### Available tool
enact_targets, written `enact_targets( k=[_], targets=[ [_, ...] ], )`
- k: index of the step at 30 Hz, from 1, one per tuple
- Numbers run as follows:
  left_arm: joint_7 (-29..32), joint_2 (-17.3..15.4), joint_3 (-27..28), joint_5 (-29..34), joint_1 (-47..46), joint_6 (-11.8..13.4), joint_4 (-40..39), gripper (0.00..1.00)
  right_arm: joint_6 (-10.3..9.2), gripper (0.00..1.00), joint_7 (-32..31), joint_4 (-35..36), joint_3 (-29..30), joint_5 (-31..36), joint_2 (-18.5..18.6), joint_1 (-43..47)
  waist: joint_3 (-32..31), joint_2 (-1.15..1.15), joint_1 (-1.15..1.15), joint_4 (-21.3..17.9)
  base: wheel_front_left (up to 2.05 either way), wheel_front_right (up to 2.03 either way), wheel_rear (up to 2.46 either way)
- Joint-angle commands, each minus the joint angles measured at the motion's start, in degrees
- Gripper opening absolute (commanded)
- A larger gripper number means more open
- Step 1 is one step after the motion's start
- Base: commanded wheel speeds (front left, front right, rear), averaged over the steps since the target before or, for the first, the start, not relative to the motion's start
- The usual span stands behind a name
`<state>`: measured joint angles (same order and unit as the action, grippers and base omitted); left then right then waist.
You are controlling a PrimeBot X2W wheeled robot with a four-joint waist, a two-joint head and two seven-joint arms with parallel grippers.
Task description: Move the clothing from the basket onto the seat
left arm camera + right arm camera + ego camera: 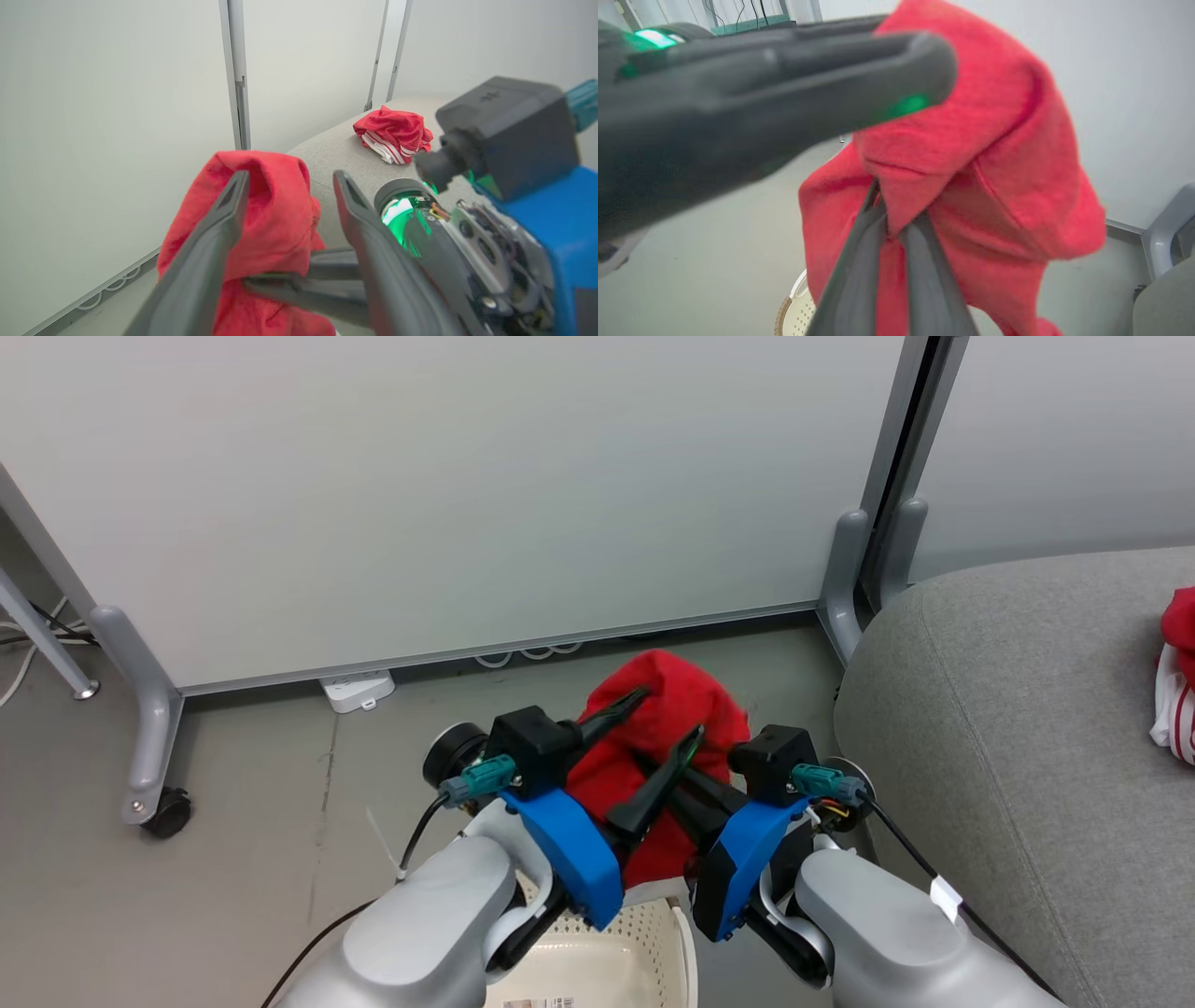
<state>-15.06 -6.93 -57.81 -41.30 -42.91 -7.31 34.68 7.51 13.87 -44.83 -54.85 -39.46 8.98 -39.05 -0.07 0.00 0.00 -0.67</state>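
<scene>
A red garment (667,709) hangs above the cream basket (644,943), lifted clear of it. My right gripper (889,219) is shut on a fold of this cloth, which drapes down around its fingers. My left gripper (289,179) is open beside it, one finger (219,224) pressed against the cloth, the other (784,74) crossing in front of it. A second red garment with white stripes (395,133) lies crumpled on the grey seat (1008,709), off to the right. In the right wrist view the basket's brown rim (782,315) shows below the cloth.
White partition panels stand close ahead on grey feet, one with a black caster (168,812). A white power strip (357,691) lies on the grey floor at the panel's base. Cables trail at the far left. The seat's rounded corner (896,607) sits near my right arm.
</scene>
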Motion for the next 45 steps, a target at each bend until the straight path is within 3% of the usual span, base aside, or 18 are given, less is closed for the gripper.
enact_targets(
  k=[1, 14, 17, 22, 32, 45],
  targets=[
    [-0.16, -0.76, 1.21, 0.92, 1.89, -0.27, -0.37, 1.0, -0.04, 0.0, 0.36, 0.24, 0.26, 0.37, 0.09, -1.03, 0.07, 0.0, 0.0, 0.05, 0.0, 0.0, 0.0],
    [-0.17, -4.46, 21.18, 15.45, 20.61, 1.26, -11.17, 1.0, -0.04, 0.0, 0.91, 1.12, 3.97, 2.24, 1.6, 0.95, 1.14, 0.0, 0.0, 1.31, 0.0, 0.0, 0.0],
    [-0.17, -4.42, 27.84, 19.91, 26.79, 1.0, -14.91, 1.0, -0.04, 0.0, 1.02, 1.74, 5.79, 3.37, 2.07, 1.39, 1.55, 0.0, 0.0, 1.51, 0.0, 0.0, 0.0],
    [-0.16, -3.77, 32.72, 22.99, 31.24, 0.53, -17.0, 1.0, -0.04, 0.0, 1.01, 2.37, 7.11, 4.39, 2.31, 2.14, 1.7, 0.0, 0.0, 1.58, 0.0, 0.0, 0.0],
    [-0.17, -2.84, 35.91, 26.17, 33.27, -0.19, -17.58, 1.0, -0.04, 0.0, 0.16, 3.69, 9.7, 5.95, 2.72, 3.34, 1.77, 0.0, 0.0, 1.54, 0.0, 0.0, 0.0],
    [-0.17, -3.54, 34.58, 25.65, 32.54, -0.26, -17.9, 1.0, -0.04, 0.0, -0.99, 5.56, 12.44, 7.91, 2.64, 4.44, 2.68, 0.0, 0.0, -0.49, 0.0, 0.0, 0.0]
  ],
)
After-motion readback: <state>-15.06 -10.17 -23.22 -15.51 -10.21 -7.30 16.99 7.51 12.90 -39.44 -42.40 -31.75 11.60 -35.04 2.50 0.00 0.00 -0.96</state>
